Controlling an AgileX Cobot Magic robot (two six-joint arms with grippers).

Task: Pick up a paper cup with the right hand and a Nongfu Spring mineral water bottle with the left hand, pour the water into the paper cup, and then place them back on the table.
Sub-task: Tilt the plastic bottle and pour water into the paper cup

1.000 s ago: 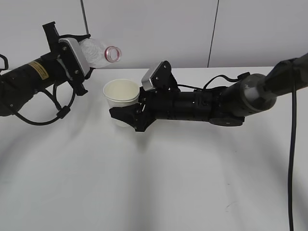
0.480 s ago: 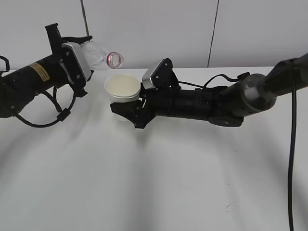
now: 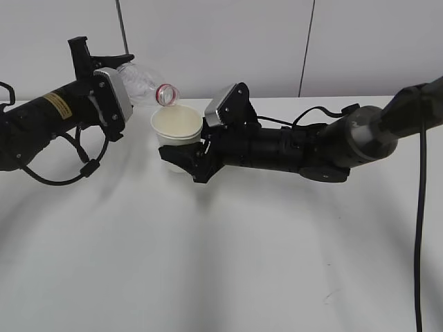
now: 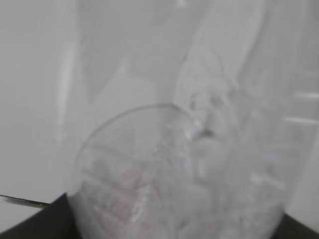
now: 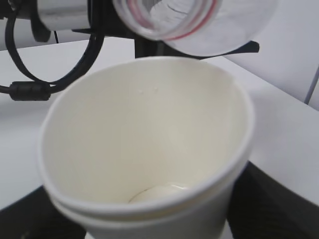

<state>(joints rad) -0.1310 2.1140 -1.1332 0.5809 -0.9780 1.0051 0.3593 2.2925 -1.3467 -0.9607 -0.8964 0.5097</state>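
Table (image 3: 228, 263): white, bare in front.
Right tool (image 3: 185, 159): closed around the paper cup (image 3: 177, 129) — held above the table.
Left tool (image 3: 111, 104): clamped on the bottle (image 3: 144, 79), tipped, mouth just over the cup's rim.
Water: none seen flowing; the cup's bottom looks dry.
Progress: both picked up, pour likely just starting — setting them back is left.
Count: one cup, one bottle, two arms.

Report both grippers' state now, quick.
Left gripper: shut on the bottle, tipped over the cup.
Right gripper: shut on the paper cup.
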